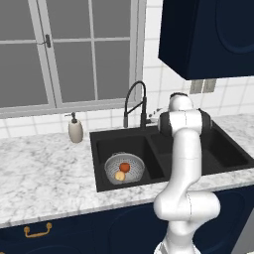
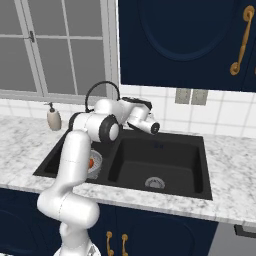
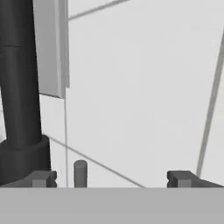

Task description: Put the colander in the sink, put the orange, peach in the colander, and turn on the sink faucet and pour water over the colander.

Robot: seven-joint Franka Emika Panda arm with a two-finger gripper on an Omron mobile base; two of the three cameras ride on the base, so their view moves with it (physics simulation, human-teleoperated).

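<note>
Colander (image 1: 124, 167): sits in the left basin of the sink (image 1: 149, 144), toward that basin's front; grey mesh bowl, upright.
Orange (image 1: 125, 167): inside the colander, near its middle.
Peach (image 1: 119, 175): inside the colander, just in front of the orange and touching or nearly touching it.
Left base view, extra: shows both fruits clearly, plus the full left basin floor.
Right base view, extra: the arm covers most of the colander (image 2: 95, 164); only a sliver of its rim and a bit of the orange (image 2: 90, 163) show beside the forearm. This view shows the right basin's round silver drain (image 2: 154, 183), hidden by the arm in the left base view.
Sink faucet (image 1: 135, 104): stands at the back edge of the sink, behind the divider between basins; black gooseneck arching toward the left.
Claw (image 3: 113, 178): fingertips set wide apart in the hand view, nothing between them; black faucet column (image 3: 19, 87) close at the left, with a small dark peg (image 3: 80, 173) just inside the left fingertip (image 3: 42, 178).
Hand position: held up at the back of the sink beside the faucet, near the wall.
Bench (image 1: 44, 173): white-grey marble around the sink; beige soap dispenser (image 1: 75, 129) at its back edge, left of the sink.
Room: white tiled wall, grey-framed window (image 1: 64, 49) behind the bench, navy cabinets above and below with brass handles (image 2: 239, 42).
</note>
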